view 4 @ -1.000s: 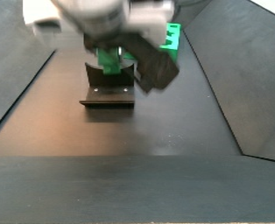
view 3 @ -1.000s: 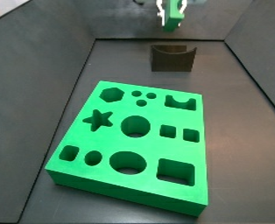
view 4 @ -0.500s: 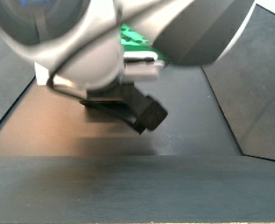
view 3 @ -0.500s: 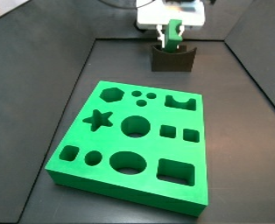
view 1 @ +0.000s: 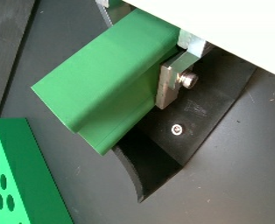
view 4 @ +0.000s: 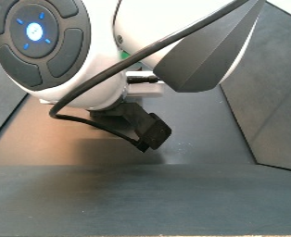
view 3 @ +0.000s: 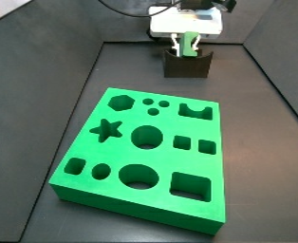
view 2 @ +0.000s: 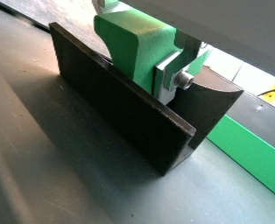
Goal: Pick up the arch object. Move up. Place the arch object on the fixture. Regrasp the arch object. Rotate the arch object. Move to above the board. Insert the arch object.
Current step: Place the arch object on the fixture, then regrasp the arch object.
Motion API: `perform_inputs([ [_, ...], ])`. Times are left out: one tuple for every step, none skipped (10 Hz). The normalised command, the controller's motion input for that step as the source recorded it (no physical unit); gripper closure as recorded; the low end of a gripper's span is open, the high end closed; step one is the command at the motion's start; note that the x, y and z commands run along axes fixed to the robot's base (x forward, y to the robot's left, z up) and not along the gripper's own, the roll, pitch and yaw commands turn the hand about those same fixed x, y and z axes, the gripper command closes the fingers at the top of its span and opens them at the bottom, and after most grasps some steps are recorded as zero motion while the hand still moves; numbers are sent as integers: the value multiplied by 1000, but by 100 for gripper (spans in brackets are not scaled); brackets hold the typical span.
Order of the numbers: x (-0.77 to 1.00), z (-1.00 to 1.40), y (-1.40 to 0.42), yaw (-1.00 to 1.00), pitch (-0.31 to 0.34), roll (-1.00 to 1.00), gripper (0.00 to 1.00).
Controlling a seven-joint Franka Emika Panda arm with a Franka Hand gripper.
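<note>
The arch object [view 2: 130, 45] is a bright green block, and my gripper [view 2: 143, 59] is shut on it. One silver finger [view 2: 172, 75] presses its side; the opposite finger is hidden behind the block. The block's lower end dips into the scoop of the dark fixture [view 2: 123, 118]. Whether it touches the scoop I cannot tell. In a wrist view the arch object [view 1: 105, 83] hangs over the fixture [view 1: 164, 153]. In a side view my gripper [view 3: 186, 45] stands right on top of the fixture [view 3: 186, 65] at the far end of the floor, and the board [view 3: 145, 152] lies nearer.
A corner of the board [view 1: 17, 188] shows beside the fixture, and its edge [view 2: 255, 150] lies behind the fixture. Dark sloping walls [view 3: 63, 76] enclose the floor. In a side view the arm's white body [view 4: 74, 51] fills much of the upper half of the frame and hides the fixture.
My gripper has come down with the arch object from above the fixture onto its scoop. In a side view the arm now blocks the fixture and most of the board.
</note>
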Motion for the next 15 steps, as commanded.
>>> perform_inputs([
  [0,0,0,0,0,0,0],
  [0,1000,0,-22,-53,-36,0],
  [-13,1000,-2,-9,-42,-30,0],
  [-26,1000,-2,4,-32,-15,0],
  [-34,1000,-11,24,-20,21,0],
  [-40,1000,-10,34,0,37,0],
  [-38,851,-3,36,29,44,0],
  [-32,676,-1,35,52,46,0],
  [-25,440,1,22,73,48,0],
  [-26,323,1,12,82,44,0],
  [-77,981,-1000,17,78,1000,0],
  [-67,934,-1000,16,76,1000,0],
  [-104,903,-1000,14,62,1000,0],
  [-127,871,-1000,14,57,1000,0],
  [-108,636,-829,12,50,1000,0],
])
